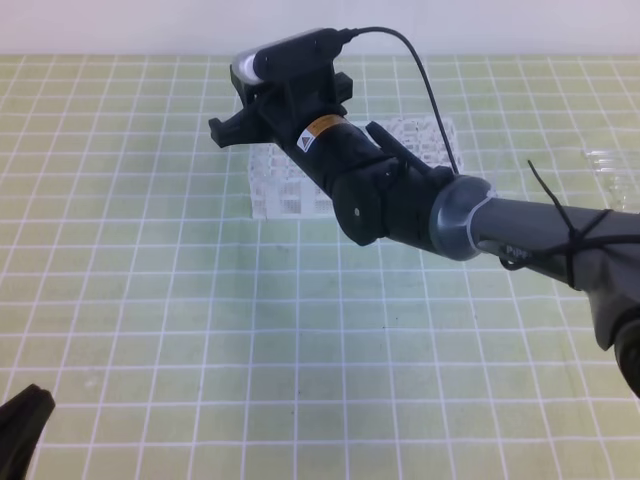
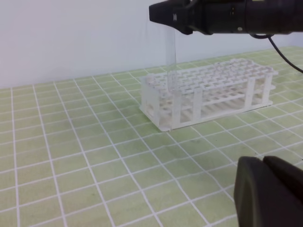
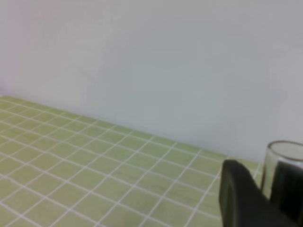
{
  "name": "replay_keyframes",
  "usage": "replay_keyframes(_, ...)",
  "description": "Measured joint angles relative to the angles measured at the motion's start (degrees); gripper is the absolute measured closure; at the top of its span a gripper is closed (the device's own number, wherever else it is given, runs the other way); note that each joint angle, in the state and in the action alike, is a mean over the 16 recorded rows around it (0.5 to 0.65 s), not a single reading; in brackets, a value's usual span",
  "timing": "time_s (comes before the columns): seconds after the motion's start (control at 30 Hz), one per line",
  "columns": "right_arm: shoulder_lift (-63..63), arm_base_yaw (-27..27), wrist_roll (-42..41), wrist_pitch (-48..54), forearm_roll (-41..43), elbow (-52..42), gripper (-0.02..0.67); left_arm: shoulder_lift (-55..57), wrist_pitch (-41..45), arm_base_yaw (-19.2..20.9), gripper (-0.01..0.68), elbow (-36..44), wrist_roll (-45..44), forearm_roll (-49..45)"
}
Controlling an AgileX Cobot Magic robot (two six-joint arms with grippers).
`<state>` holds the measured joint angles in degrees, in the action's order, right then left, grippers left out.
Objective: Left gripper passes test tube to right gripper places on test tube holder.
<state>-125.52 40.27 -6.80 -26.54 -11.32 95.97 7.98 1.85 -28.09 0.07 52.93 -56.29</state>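
Note:
In the left wrist view, my right gripper [image 2: 163, 16] reaches in from the upper right, shut on the top of the clear test tube [image 2: 170, 61]. The tube hangs upright with its lower end in a hole near the left front corner of the white test tube holder [image 2: 222, 90]. In the right wrist view the tube's rim [image 3: 284, 147] shows between the dark fingers [image 3: 241, 198]. From above, the right gripper [image 1: 228, 130] covers much of the holder [image 1: 275, 185]. My left gripper [image 1: 25, 415] stays low at the front left, shut and empty, with its fingers [image 2: 270, 189] together.
A bunch of clear tubes [image 1: 610, 170] lies at the far right of the green gridded mat [image 1: 200, 320]. The right arm [image 1: 520, 230] stretches across from the right edge. A pale wall stands behind the mat.

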Motion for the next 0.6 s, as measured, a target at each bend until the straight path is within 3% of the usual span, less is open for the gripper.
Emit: replay_keyframes(0.6,-1.3,-0.5,0.0,-0.3,-0.4,2.3,0.558,0.1,0.1,0.0,0.672,0.0,0.0,0.0)
